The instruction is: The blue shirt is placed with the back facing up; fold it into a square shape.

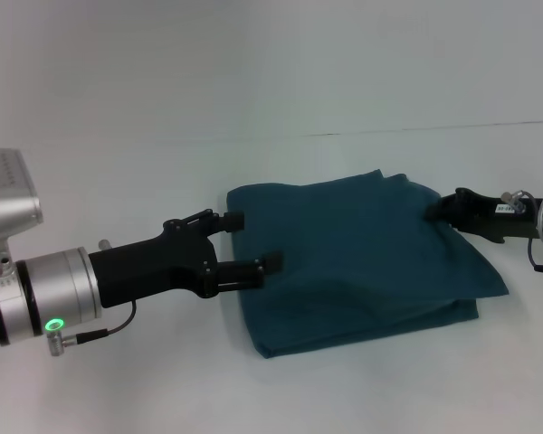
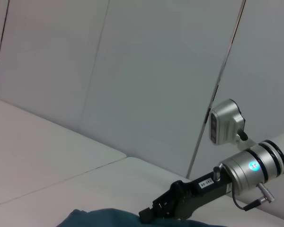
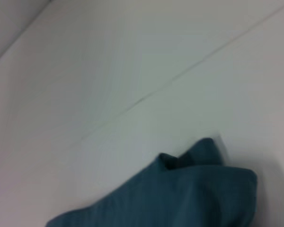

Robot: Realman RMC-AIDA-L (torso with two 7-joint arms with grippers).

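The left gripper [image 1: 253,242] hangs at the blue shirt's [image 1: 362,258] left edge, its two fingers spread wide with nothing between them. The shirt lies folded into a rough square, plain side up, mid-table [image 1: 253,81], showing no lettering. The right gripper [image 1: 434,211] meets the shirt's far right corner; whether it pinches the cloth cannot be told. The head and left wrist views show that gripper [image 2: 149,215] from the side, with a small white label on its body, too small to read. The right wrist view shows the shirt's [image 3: 180,194] bunched corner alone.
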